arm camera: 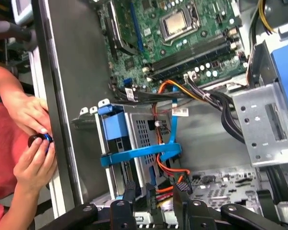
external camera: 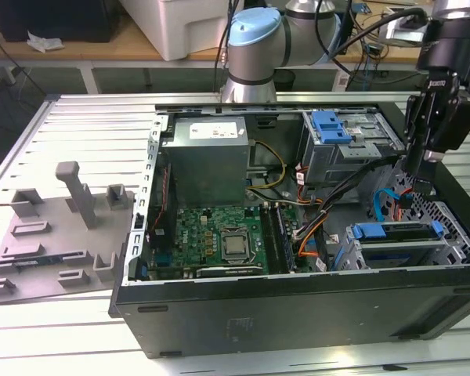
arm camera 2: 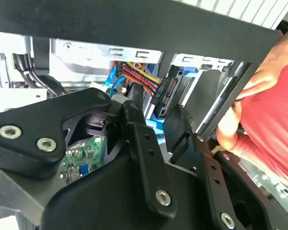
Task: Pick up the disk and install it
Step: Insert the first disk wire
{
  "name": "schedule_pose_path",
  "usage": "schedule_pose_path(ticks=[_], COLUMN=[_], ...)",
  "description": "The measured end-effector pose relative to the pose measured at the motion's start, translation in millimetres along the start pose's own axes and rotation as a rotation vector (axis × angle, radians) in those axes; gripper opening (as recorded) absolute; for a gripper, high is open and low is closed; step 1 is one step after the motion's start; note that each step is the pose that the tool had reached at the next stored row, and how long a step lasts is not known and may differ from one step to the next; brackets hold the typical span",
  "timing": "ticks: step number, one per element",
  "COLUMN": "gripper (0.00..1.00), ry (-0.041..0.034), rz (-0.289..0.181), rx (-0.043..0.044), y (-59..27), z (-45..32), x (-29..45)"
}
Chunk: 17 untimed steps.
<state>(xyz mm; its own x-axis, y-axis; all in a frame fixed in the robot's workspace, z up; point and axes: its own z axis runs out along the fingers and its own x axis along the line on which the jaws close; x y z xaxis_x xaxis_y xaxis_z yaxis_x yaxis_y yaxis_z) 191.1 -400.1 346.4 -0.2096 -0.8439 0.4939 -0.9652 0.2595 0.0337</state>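
The disk (external camera: 397, 232), silver-grey with blue rail ends, lies in the lower drive cage (external camera: 352, 254) at the exterior view's right of the open computer case. My gripper (external camera: 415, 174) hangs just above and behind that cage. In both wrist views its black fingers (arm camera: 129, 190) stand apart, open, with nothing held between them. The gripper (arm camera: 156, 189) hovers over the cage end where orange and red cables plug in. In the second wrist view the gripper (arm camera 2: 156, 120) faces a black connector with coloured wires. A blue cable (arm camera: 149, 153) loops across the cage.
A person's hands (arm camera: 31, 143) hold a small black object at the case wall; a hand and red sleeve (arm camera 2: 266, 96) are close by. The power supply (external camera: 207, 157), motherboard (external camera: 219, 235), upper cage with blue bracket (external camera: 333, 125) and a grey fixture plate (external camera: 55, 235) surround the area.
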Motion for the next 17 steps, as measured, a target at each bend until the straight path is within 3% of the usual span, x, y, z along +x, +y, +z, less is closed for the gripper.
schedule_pose_path(ticks=[1, 3, 4, 6, 17], gripper=[0.44, 0.44, 0.44, 0.44, 0.44], ry=[0.0019, 0.0038, 0.0052, 0.0081, 0.0196], rz=[-0.008, -0.032, -0.053, -0.068, -0.076], rx=[-0.0015, 0.0105, 0.0208, 0.0273, 0.0205], y=[-0.1, -0.2, -0.2, -0.2, 0.2], z=[-0.1, 0.4, 1.0, 1.6, 4.0], x=[-0.6, -0.9, -1.2, -1.8, -6.4])
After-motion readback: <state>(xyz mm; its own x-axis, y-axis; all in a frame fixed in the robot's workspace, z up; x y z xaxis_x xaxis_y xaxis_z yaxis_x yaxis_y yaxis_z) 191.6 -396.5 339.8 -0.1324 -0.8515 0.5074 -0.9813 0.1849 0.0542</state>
